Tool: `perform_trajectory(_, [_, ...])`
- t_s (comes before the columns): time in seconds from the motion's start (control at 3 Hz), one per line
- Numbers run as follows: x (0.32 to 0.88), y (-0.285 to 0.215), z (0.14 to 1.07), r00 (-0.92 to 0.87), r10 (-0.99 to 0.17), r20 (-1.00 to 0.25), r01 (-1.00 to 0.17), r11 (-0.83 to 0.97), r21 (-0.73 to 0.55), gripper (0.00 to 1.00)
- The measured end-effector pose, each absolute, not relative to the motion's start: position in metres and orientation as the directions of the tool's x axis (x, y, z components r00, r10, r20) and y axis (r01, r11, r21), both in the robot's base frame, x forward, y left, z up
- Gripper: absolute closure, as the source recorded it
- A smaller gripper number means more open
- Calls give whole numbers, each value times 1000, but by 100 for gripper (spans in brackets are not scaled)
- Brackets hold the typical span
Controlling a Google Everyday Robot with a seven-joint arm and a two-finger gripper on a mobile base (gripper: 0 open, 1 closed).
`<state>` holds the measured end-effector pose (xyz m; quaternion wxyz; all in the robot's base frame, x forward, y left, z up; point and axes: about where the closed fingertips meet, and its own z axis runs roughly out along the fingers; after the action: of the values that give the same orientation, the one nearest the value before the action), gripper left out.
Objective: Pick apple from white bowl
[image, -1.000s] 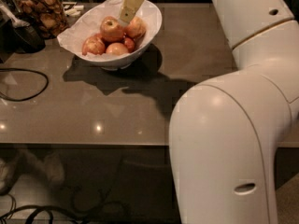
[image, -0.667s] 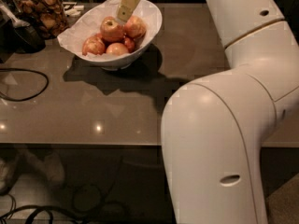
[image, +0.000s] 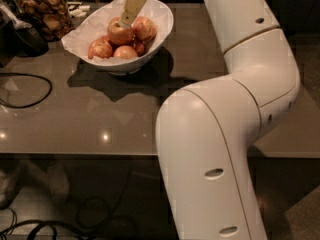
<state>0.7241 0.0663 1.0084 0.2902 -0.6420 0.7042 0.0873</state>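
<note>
Several apples (image: 114,51) are held in the white bowl (image: 164,28). The golden, red-blushed apple (image: 120,34) on top is touched by the gripper (image: 125,21), whose state cannot be told.

The gripper (image: 128,15), poised over the white bowl (image: 166,21), looks like matt, pale yellow plastic or rubber, and the apple (image: 120,33) right under its jaws has smooth, waxy skin with a soft shine. The bowl around the jaws is glossy white, lined with crumpled matt paper (image: 87,28). The arm (image: 235,114) behind them has a smooth, satin white plastic-looking shell. The table (image: 100,119) beneath the jaws is polished grey-brown, mirroring light spots, and the jar (image: 42,9) off to their side is clear glass.
</note>
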Motion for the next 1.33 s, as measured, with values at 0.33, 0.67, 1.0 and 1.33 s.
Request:
perform_trajectory(0.33, [730, 72, 1000, -10, -852, -523, -959, 157, -237, 20])
perform_trajectory(0.67, [736, 78, 990, -16, -853, -522, -962, 155, -224, 20])
perform_trajectory(1.0, [738, 85, 980, -20, -852, -524, -967, 149, -206, 20])
perform_trajectory(1.33, [740, 90, 974, -24, -850, -526, -970, 147, -193, 20])
